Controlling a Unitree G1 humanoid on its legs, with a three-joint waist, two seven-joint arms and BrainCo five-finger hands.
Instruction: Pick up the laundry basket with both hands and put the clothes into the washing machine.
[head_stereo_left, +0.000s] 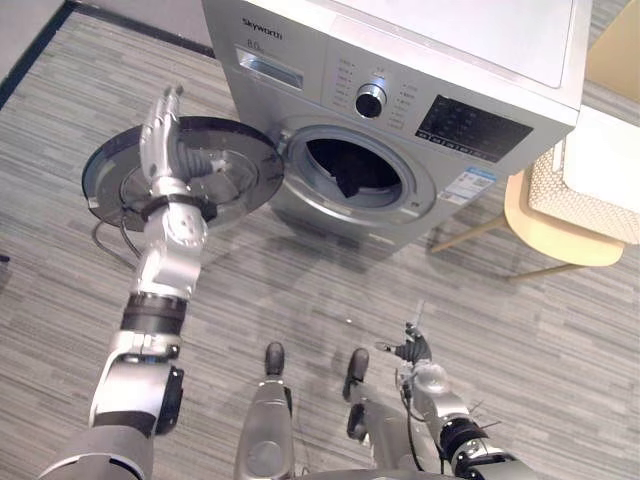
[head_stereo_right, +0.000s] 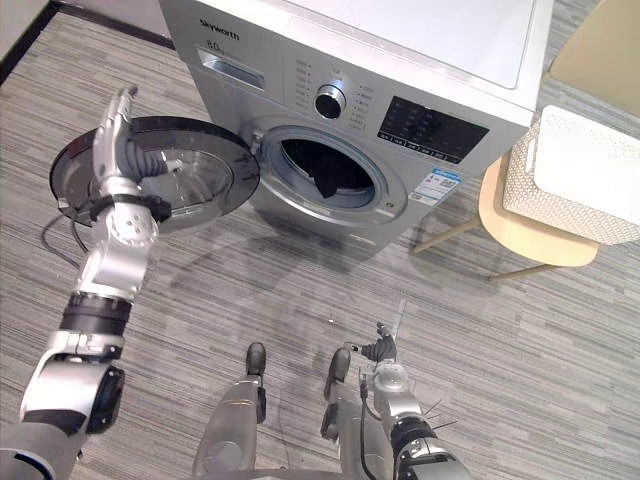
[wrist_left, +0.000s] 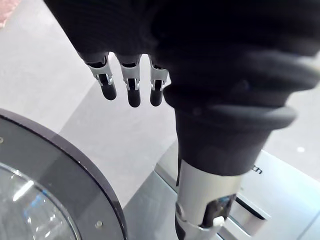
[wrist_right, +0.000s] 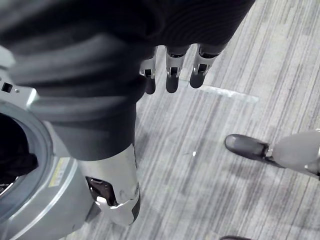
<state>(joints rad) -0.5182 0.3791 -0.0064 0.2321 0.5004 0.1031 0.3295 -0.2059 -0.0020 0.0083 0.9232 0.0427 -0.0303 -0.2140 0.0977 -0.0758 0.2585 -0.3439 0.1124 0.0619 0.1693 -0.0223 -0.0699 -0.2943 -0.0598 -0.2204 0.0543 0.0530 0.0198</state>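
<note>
Dark clothes (head_stereo_left: 350, 172) lie in the washing machine (head_stereo_left: 300, 105) drum. Left hand (head_stereo_left: 158, 135), fingers straight, is at its open door (head_stereo_left: 250, 165); right hand (head_stereo_left: 412, 350) hangs relaxed, well apart.

In front of me the grey floor of narrow striped planks (head_stereo_left: 300, 290) runs out to a dark border strip (head_stereo_left: 35, 52) at my far left. A silver front-loading washing machine (head_stereo_left: 310, 100) stands directly on the planks. Just beside it on my right, a pale wooden chair (head_stereo_left: 545, 235) rests on thin splayed legs. A short pale strip of tape (wrist_right: 220, 93) and a tiny white speck (head_stereo_left: 348, 321) lie on the planks nearer to me.
</note>
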